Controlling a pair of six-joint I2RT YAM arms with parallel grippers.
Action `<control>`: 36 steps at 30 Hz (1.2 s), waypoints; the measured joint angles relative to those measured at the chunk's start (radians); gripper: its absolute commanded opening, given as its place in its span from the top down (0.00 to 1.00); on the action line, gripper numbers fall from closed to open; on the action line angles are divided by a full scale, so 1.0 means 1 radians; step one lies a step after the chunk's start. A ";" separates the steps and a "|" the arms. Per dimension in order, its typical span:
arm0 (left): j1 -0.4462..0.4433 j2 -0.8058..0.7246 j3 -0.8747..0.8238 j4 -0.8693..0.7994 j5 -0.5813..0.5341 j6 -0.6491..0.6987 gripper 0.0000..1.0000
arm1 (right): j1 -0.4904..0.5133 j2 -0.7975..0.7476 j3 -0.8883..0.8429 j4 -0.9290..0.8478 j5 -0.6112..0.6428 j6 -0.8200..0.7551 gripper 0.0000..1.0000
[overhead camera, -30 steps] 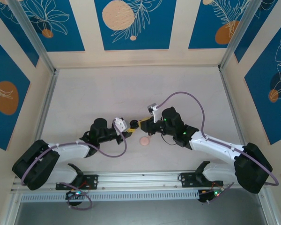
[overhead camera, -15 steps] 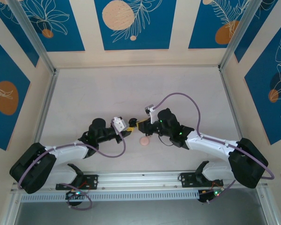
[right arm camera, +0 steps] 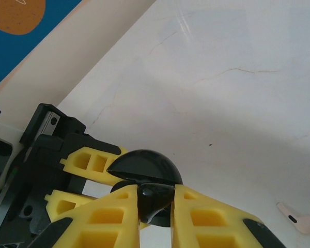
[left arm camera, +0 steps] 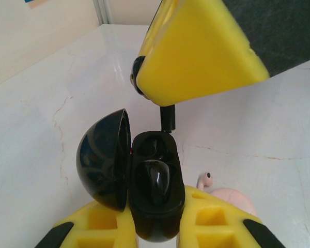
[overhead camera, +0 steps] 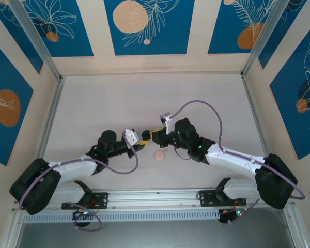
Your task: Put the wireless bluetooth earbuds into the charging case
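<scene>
L gripper (left arm camera: 155,219) clamped on open black charging case (left arm camera: 154,155), lid (left arm camera: 101,160) swung left. 1st black earbud (left arm camera: 154,181) sits inside. R gripper (right arm camera: 155,209) pinched tight on 2nd black earbud (right arm camera: 154,199), stem down, just above the case's free slot, not seated. Pink earbud (right arm camera: 297,221) loose on table (right arm camera: 222,103), just beside pink case (overhead camera: 159,155).

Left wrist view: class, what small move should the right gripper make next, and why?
Probably lower the right gripper slightly. Its black earbud hangs stem-down just above the open charging case, which the left gripper clamps with the lid swung aside, and the case's upper socket looks empty.
</scene>
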 measured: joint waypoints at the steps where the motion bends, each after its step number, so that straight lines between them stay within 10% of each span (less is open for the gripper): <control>1: 0.000 -0.005 0.000 -0.002 0.000 0.000 0.90 | 0.000 0.004 0.006 0.000 0.000 0.000 0.82; 36: 0.000 -0.056 -0.011 -0.056 -0.037 0.000 0.90 | 0.052 0.068 0.048 -0.018 0.055 -0.041 0.82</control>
